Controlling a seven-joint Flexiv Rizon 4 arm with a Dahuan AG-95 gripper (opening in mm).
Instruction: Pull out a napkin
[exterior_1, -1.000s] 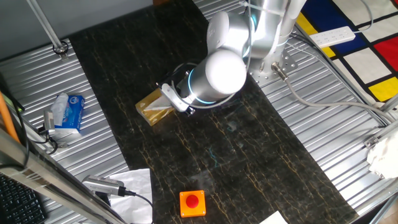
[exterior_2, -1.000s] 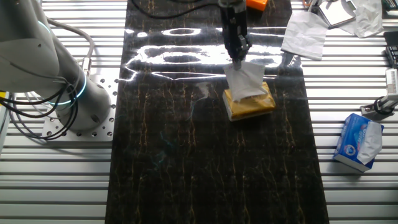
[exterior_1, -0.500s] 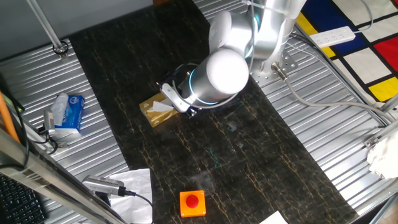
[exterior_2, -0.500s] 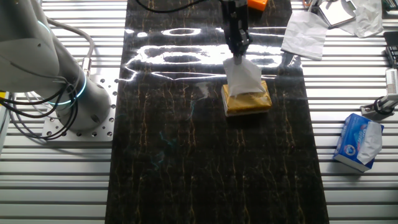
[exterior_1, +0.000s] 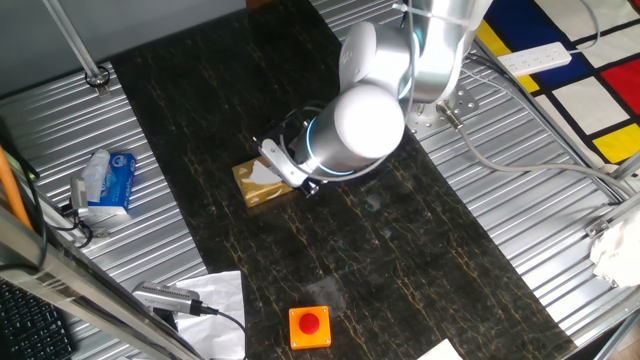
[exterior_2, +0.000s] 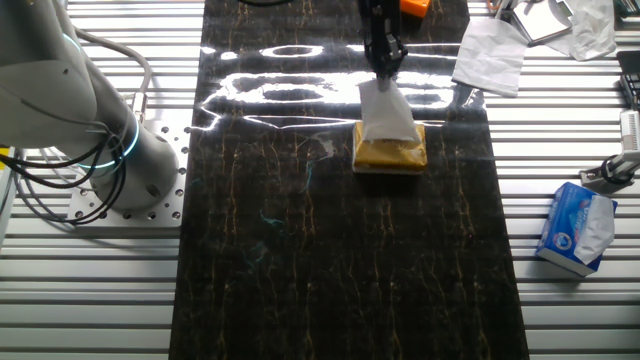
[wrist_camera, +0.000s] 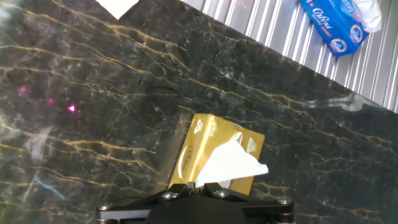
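Gold-brown tissue box (exterior_1: 262, 184) is hanging by its napkin just over the dark marble counter (exterior_1: 400, 270) in one fixed view, the arm's elbow (exterior_1: 366, 122) hiding much, with a blue packet (exterior_1: 108, 180) and red button (exterior_1: 309, 324) apart. From the other fixed view, the fingers (exterior_2: 383, 62) are clenching the napkin (exterior_2: 387, 112), which is stretching up from the box. Looking along the hand, the napkin (wrist_camera: 231, 163) is rising from the box slot.

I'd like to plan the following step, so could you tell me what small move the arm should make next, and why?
Probably keep lifting straight up. The hand is shut on the napkin, which stretches down to the gold tissue box and looks not yet free of its slot. A little more upward travel should pull it clear, though the box may swing over the black table.
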